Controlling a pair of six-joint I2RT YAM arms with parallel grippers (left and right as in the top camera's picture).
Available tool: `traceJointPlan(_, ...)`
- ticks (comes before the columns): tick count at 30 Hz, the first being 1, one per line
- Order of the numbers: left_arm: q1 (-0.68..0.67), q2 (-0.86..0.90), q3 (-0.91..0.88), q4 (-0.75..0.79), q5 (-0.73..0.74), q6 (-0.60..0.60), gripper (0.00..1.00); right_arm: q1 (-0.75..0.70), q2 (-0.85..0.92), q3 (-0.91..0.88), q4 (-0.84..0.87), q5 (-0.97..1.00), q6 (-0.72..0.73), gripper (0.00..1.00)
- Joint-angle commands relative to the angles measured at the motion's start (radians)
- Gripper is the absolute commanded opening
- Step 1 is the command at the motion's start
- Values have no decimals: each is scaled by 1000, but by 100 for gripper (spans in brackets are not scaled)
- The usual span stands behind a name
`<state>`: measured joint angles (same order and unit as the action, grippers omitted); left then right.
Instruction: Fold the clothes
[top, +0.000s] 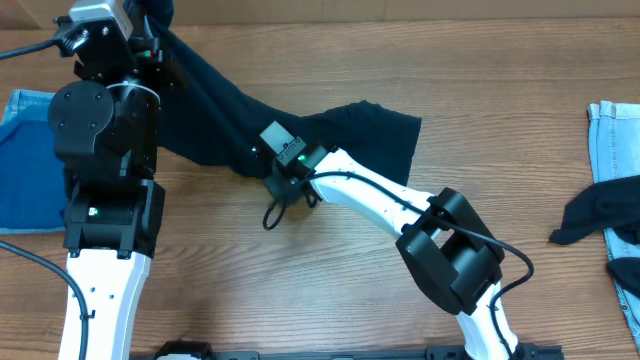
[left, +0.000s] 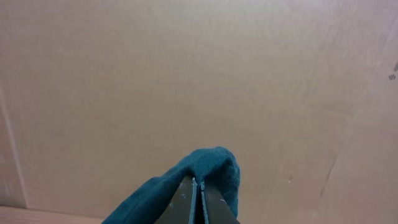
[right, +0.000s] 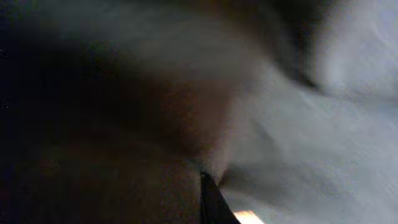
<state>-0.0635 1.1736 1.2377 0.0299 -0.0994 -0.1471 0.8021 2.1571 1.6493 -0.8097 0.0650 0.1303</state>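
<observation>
wooden table (top: 330, 290) lies under a dark navy garment (top: 340, 135), which stretches from the far left corner, where it is lifted off the surface, down toward the middle. the left gripper (left: 198, 182) is pressed together on a fold of that garment, pinching it up in front of a plain tan wall (left: 186, 74). the right gripper (top: 268, 165) sits at the garment's near edge, jaws together with dark cloth all around them, though blur hides whether any is caught.
</observation>
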Motion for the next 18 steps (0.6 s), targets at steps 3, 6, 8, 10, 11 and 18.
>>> traceJointPlan(3, 4, -17, 27, -54, -59, 106, 4, -165, -200, 87, -244, 110, -124, 4)
traceJointPlan(6, 4, -17, 27, -94, -69, 126, 4, -245, -375, 142, -328, 86, -210, 4)
traceJointPlan(8, 4, -17, 27, -113, -69, 126, 4, -283, -475, 153, -345, 72, -250, 4)
traceJointPlan(10, 4, -17, 27, -143, -69, 126, 4, -320, -509, 153, -323, 73, -328, 6)
traceJointPlan(11, 4, -17, 27, -166, -68, 126, 4, -349, -506, 151, -301, 71, -341, 19)
traceJointPlan(18, 4, -17, 27, -241, -68, 126, 4, -422, -282, 145, -378, -71, -333, 88)
